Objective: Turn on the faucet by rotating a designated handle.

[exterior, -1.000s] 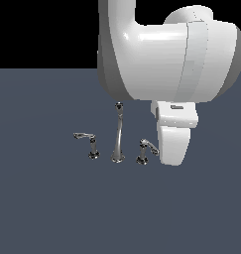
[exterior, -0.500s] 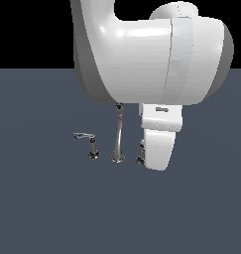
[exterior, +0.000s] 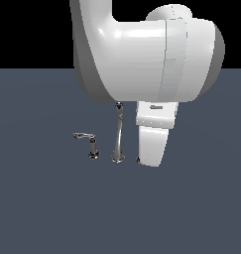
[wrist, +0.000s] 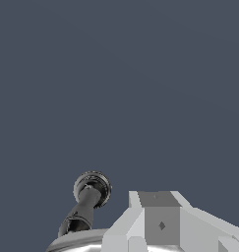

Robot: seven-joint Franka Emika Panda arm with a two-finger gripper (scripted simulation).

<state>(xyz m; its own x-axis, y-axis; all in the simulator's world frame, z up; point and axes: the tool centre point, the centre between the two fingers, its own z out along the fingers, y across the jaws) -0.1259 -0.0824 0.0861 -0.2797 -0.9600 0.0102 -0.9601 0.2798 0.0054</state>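
Observation:
The faucet's tall slim spout (exterior: 118, 135) stands in the middle of the exterior view. Its mirror handle (exterior: 93, 148) is at the exterior view's left, lever jutting left. The designated handle is almost wholly hidden behind my white hand; only a dark speck of base (exterior: 138, 159) peeks out. My gripper (exterior: 150, 162) hangs low over that spot, right of the spout. In the wrist view a dark post on a flared round base (wrist: 93, 188) rises beside one grey finger (wrist: 160, 219). I cannot tell whether the fingers touch it.
The big white arm (exterior: 147, 59) fills the upper part of the exterior view, above the faucet. A flat dark grey-blue floor (exterior: 42, 208) spreads all around. A chrome dome (wrist: 74, 242) sits at the wrist view's edge, close to the camera.
The arm has swung toward the exterior view's left and its hand now covers the right-hand handle, which showed plainly a second ago. The spout and the left handle have not moved.

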